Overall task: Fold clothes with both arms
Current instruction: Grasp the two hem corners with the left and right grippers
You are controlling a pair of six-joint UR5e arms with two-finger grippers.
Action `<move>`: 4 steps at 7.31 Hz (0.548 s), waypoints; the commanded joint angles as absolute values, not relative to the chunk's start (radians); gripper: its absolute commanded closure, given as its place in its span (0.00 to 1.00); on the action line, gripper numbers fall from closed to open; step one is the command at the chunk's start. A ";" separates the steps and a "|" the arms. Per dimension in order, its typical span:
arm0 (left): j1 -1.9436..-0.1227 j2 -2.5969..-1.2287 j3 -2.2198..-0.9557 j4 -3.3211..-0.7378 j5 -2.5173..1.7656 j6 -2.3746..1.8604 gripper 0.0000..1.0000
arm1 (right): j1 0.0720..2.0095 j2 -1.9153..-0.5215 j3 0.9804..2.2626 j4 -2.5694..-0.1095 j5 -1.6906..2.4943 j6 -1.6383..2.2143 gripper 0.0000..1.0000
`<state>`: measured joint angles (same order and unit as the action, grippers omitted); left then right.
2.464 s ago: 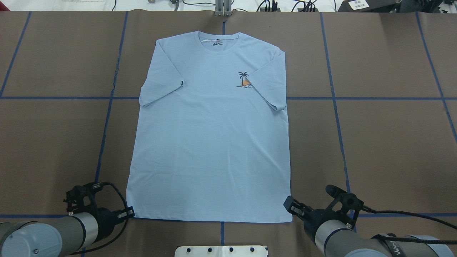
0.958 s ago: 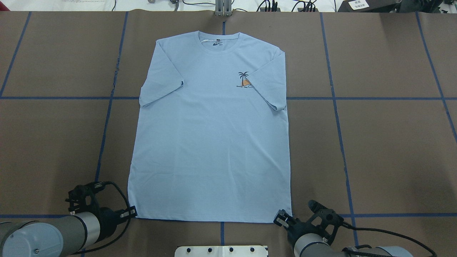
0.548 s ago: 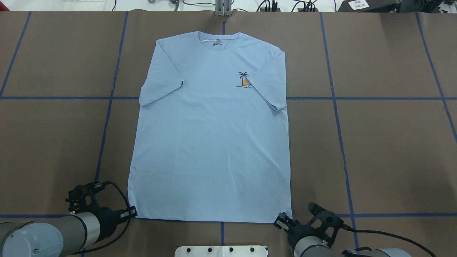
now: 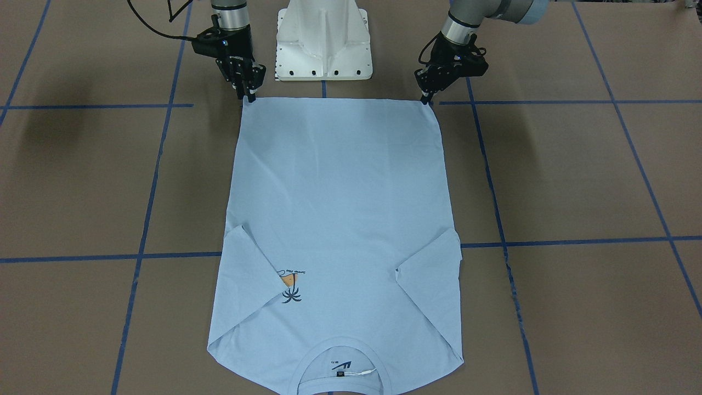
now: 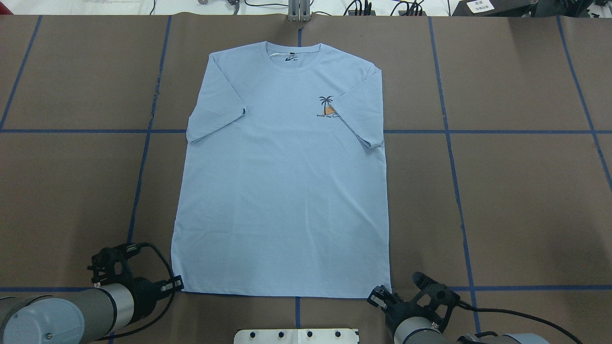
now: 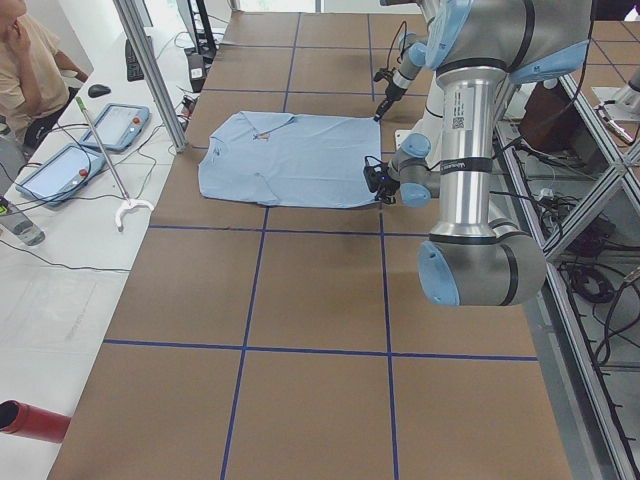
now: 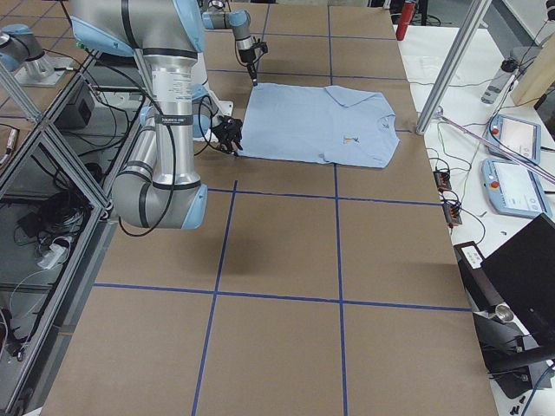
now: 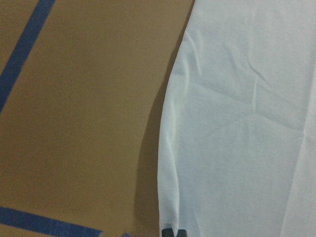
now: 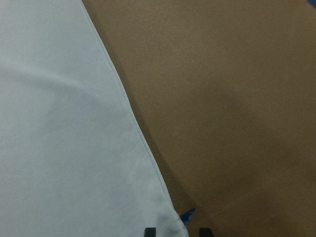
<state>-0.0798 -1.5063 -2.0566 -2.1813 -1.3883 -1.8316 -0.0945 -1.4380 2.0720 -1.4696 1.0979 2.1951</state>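
The light blue T-shirt lies flat and face up on the brown table, collar away from the robot and both sleeves folded in. My left gripper sits at the hem's left corner. In the left wrist view its fingertips are pinched together on the cloth edge. My right gripper is low at the hem's right corner. In the right wrist view it stands open, with the shirt corner between its spread tips. In the front view both grippers touch down at the hem.
The white pedestal base stands just behind the hem between the arms. Blue tape lines cross the brown table cover. Beyond the table's far edge, a bench holds tablets, beside a metal post and a seated person.
The right gripper has pulled back toward the robot and shifted left to the hem's right corner, then settled. The left gripper and the shirt have barely moved.
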 commanded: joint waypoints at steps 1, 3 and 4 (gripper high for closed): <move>-0.080 -1.506 -2.056 -2.181 -1.388 -1.832 1.00 | -0.101 -1.437 2.060 -1.470 1.086 2.195 0.59; -0.080 -1.506 -2.057 -2.181 -1.388 -1.832 1.00 | -0.101 -1.433 2.065 -1.468 1.086 2.195 1.00; -0.080 -1.506 -2.057 -2.181 -1.388 -1.832 1.00 | -0.100 -1.437 2.066 -1.468 1.085 2.195 1.00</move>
